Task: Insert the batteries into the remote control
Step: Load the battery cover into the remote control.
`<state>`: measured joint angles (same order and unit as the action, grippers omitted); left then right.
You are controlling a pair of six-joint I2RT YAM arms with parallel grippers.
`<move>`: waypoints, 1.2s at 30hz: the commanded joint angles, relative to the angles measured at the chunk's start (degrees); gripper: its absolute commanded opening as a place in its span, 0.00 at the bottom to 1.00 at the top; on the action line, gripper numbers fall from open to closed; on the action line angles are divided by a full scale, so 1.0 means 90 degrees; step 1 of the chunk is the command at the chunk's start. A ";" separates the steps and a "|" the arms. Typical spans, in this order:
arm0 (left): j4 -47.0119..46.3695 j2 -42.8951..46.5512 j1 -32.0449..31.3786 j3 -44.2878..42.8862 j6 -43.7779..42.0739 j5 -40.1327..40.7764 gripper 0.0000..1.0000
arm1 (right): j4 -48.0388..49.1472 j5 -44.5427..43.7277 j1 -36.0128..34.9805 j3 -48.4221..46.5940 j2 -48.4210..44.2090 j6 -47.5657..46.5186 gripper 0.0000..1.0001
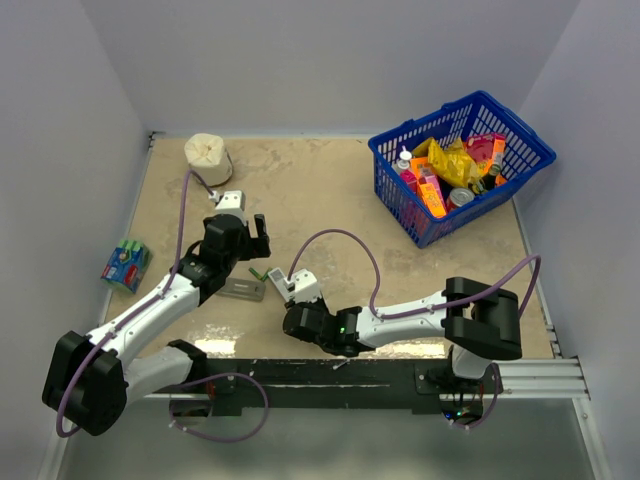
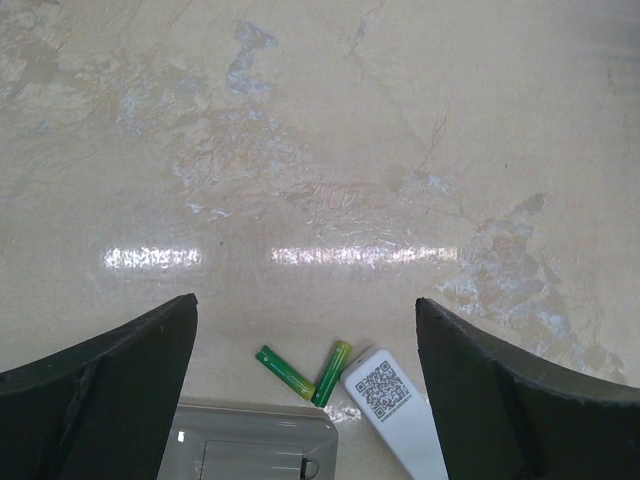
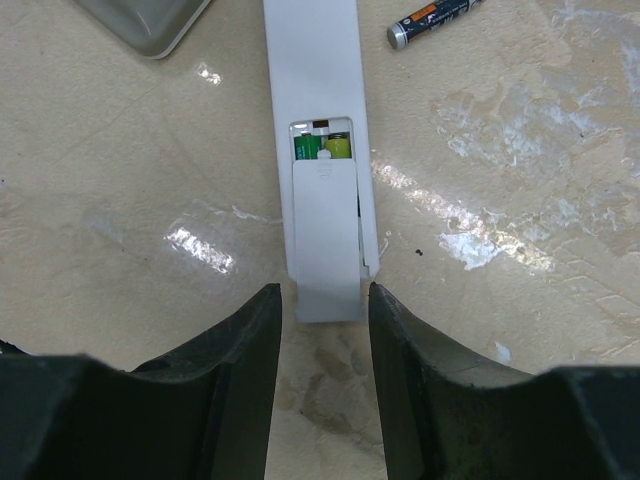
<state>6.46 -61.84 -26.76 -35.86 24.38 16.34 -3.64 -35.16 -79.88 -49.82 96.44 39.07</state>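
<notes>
The white remote control (image 3: 312, 90) lies lengthwise ahead of my right gripper (image 3: 323, 292). Its back cover (image 3: 325, 240) is slid partway toward me, baring two green batteries (image 3: 322, 147) in the compartment. The right jaws are open and straddle the cover's near end with a gap on each side. A dark battery (image 3: 432, 20) lies loose to the far right. Two more green batteries (image 2: 285, 371) (image 2: 333, 373) rest on the table beside the remote's QR-code end (image 2: 385, 395). Above them my left gripper (image 2: 305, 305) hangs wide open and holds nothing. From above, the remote (image 1: 275, 277) is mostly hidden under the right wrist.
A grey flat plastic piece (image 2: 255, 445) lies just left of the remote (image 1: 243, 289). A shrink-wrapped pack of green cells (image 1: 125, 263) sits at the left edge. At the back stand a pale roll (image 1: 208, 152) and a blue basket (image 1: 395, 185) full of packets.
</notes>
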 commanded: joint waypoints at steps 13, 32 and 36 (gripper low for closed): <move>-0.0249 0.0143 -0.0024 0.0029 -0.0082 0.0099 0.94 | 0.0375 -0.0332 -0.0031 -0.0079 -0.0169 -0.0542 0.50; 0.0424 0.0016 -0.0034 -0.0078 0.0220 -0.1062 1.00 | 0.0375 0.1492 0.0750 0.0955 -0.2131 -0.1001 0.78; 0.1019 -0.0169 -0.0306 -0.0225 0.0708 -0.1522 1.00 | 0.0530 0.1942 0.0818 0.1190 -0.2220 -0.1109 0.78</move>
<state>10.48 -62.13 -26.98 -35.79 26.44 7.92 -1.26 -24.27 -72.62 -41.08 77.25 30.81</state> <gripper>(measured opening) 0.996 0.776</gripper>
